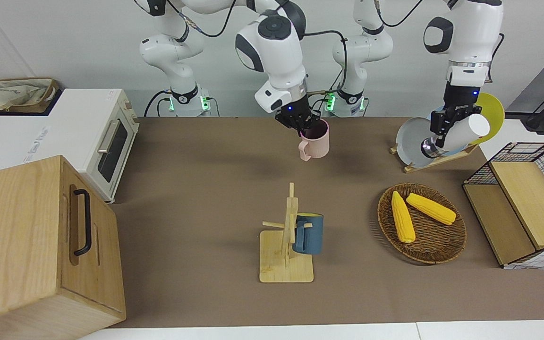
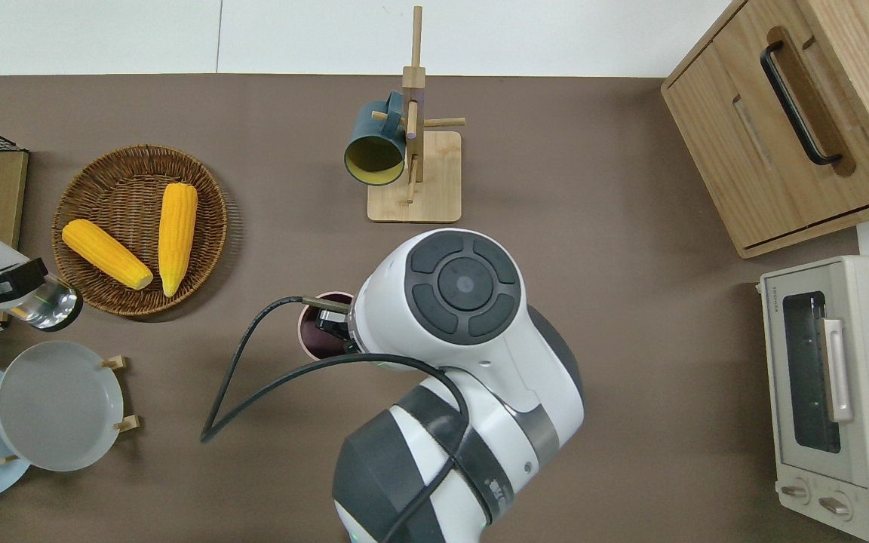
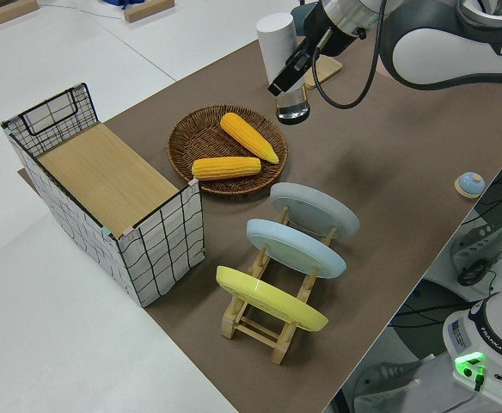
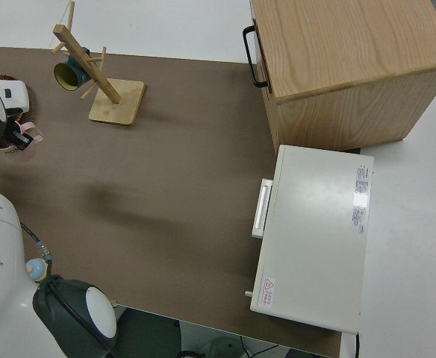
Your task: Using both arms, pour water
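Bench: brown-covered rectangular bench (image 1: 196, 198) carrying everything listed below.
Cabinet: light wooden box cabinet with a black handle (image 1: 40, 245), at my right arm's end of the bench, farther from me than the oven.
Oven: white toaster oven with a glass door (image 1: 97, 141), beside the cabinet and nearer to me.
Crate: wire-grid crate with wooden panels (image 1: 522, 208), at my left arm's end.
Basket: round woven wicker basket (image 1: 435, 252) holding two yellow corn cobs (image 1: 403, 217), beside the crate.
Plate rack: wooden rack (image 3: 260, 327) with a grey, a blue and a yellow plate standing on edge, nearer to me than the basket.
Mug tree: wooden peg stand on a square base (image 1: 287, 245), mid-bench; a dark blue mug (image 1: 309, 234) hangs on one peg.
Right gripper: my right gripper (image 1: 300, 123) pinches the rim of a pink ceramic mug with a dark inside (image 1: 315, 141), one finger inside and one outside. The mug is upright in the air, handle toward the mug tree; in the overhead view it is over bare bench nearer to me than the mug tree.
Left gripper: my left gripper (image 1: 442, 123) is clamped around a white cylindrical bottle with a shiny metal end (image 1: 461, 134). The bottle is tilted, metal end lowest, in the air over the bench between the basket and the plate rack.
Bell: small blue-and-tan domed bell (image 2: 369, 525), at the bench edge closest to me.
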